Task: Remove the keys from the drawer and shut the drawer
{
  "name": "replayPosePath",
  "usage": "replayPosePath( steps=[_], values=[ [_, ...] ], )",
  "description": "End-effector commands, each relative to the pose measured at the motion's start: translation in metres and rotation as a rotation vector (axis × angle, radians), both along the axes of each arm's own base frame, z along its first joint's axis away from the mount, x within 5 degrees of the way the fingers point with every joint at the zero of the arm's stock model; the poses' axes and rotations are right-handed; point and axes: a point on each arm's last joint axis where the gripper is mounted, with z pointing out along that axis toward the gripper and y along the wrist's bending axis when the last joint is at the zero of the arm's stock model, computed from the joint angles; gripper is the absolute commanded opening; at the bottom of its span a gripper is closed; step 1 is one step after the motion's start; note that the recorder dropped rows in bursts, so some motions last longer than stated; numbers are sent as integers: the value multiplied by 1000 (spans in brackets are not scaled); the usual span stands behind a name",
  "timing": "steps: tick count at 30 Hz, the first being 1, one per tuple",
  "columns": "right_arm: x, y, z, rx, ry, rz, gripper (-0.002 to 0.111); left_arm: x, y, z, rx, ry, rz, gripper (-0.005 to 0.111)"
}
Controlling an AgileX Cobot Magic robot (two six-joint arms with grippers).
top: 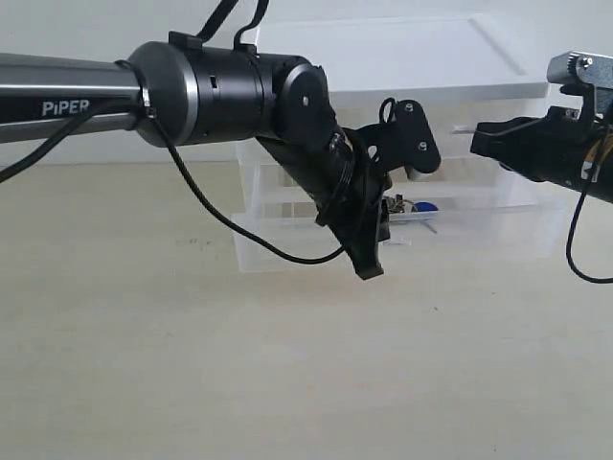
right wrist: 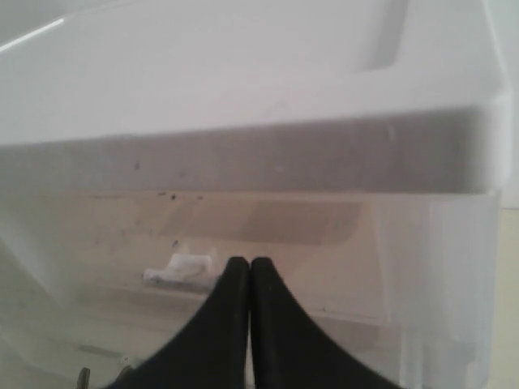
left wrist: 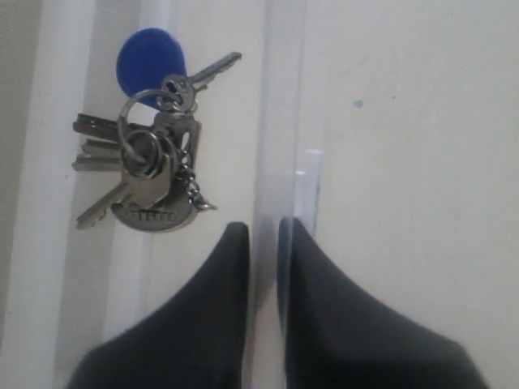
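The wide bottom drawer point(top: 287, 251) of the white unit point(top: 383, 57) stands pulled out. Inside it lie the keys point(left wrist: 150, 166), a grey bunch on a ring with a blue tag point(left wrist: 150, 61) point(top: 421, 206); the exterior view shows them behind my left wrist. My left gripper point(left wrist: 261, 228) points down at the drawer's front wall point(left wrist: 276, 121). One finger is inside, one outside, closed on the wall just short of the white tab handle point(left wrist: 306, 182). My right gripper point(top: 476, 139) hovers shut and empty, apart from the unit's upper right front.
The right wrist view faces the unit's white lid point(right wrist: 243, 73) and a translucent upper drawer with its small white handle point(right wrist: 182, 267) beside my shut fingertips point(right wrist: 235, 271). Beige tabletop point(top: 239, 364) stretches in front of the unit.
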Motion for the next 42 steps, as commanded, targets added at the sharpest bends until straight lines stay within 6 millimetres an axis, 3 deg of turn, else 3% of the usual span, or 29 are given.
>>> replayPosePath(
  steps=[1,17,28,29,34,37,42],
  values=[
    [7,-6,4,29,-5,-60,0,-11,0,-9,43,110,-3,4],
    [7,-6,4,25,-7,-59,0,-42,-14,-11,98,226,-99,4],
    [7,-6,4,25,-7,-59,0,-46,-11,-13,136,262,-110,5],
    [7,-6,4,25,-7,-59,0,-46,-11,-13,136,262,-110,8],
    [7,-6,4,25,-7,-59,0,-46,-11,-12,135,264,-106,57],
    [7,-6,4,25,-7,-59,0,-48,-10,-1,108,261,-98,57],
    [7,-6,4,25,-7,-59,0,-52,-7,40,9,177,-94,57]
  ],
)
